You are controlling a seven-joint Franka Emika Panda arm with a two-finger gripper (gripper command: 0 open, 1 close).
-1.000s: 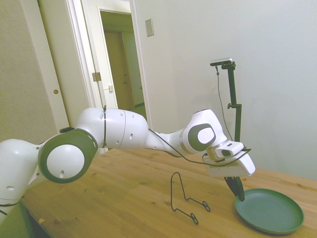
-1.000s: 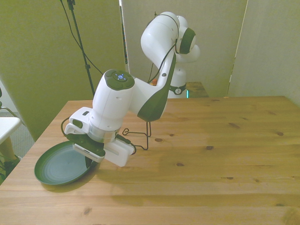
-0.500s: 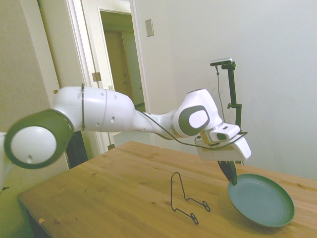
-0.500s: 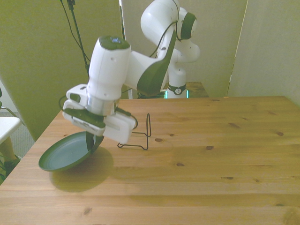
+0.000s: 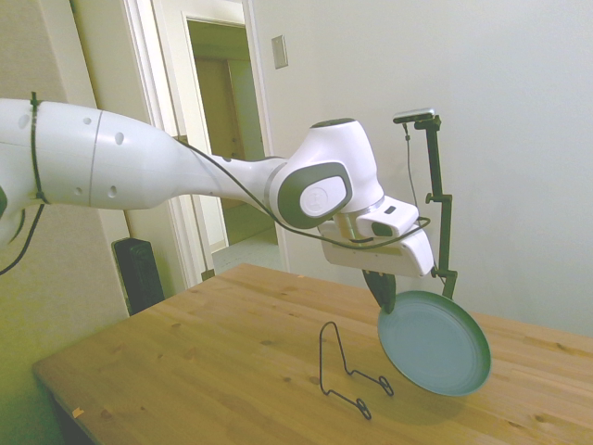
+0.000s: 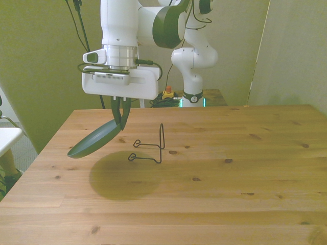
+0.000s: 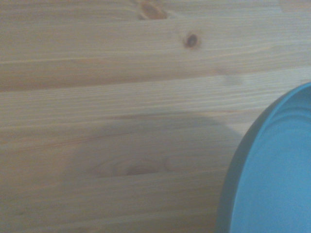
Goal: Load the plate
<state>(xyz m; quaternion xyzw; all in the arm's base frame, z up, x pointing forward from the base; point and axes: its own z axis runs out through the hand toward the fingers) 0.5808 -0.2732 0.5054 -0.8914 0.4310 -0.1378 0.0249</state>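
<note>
The plate (image 5: pixel 434 342) is held clear of the counter (image 6: pixel 214 168), pinched at its upper rim by the fingers (image 5: pixel 381 289) of the gripper (image 6: pixel 121 114), which are closed narrowly on that rim. From the grip it hangs tilted, its free edge lower and toward the front view's left.

In the side view the plate's teal inner face is shown nearly whole. In the front view only a narrow strip of it is seen above the dark underside and edge (image 6: pixel 96 141), and a round shadow (image 6: pixel 122 174) is seen on the counter below it. In the wrist view a blurred curve of the plate (image 7: pixel 272 174) is seen against bare wood grain.

A thin black wire stand (image 6: pixel 150 147) is set on the counter just beside the plate, toward the front view's right, apart from it. Nothing is seen between plate and stand.
</note>
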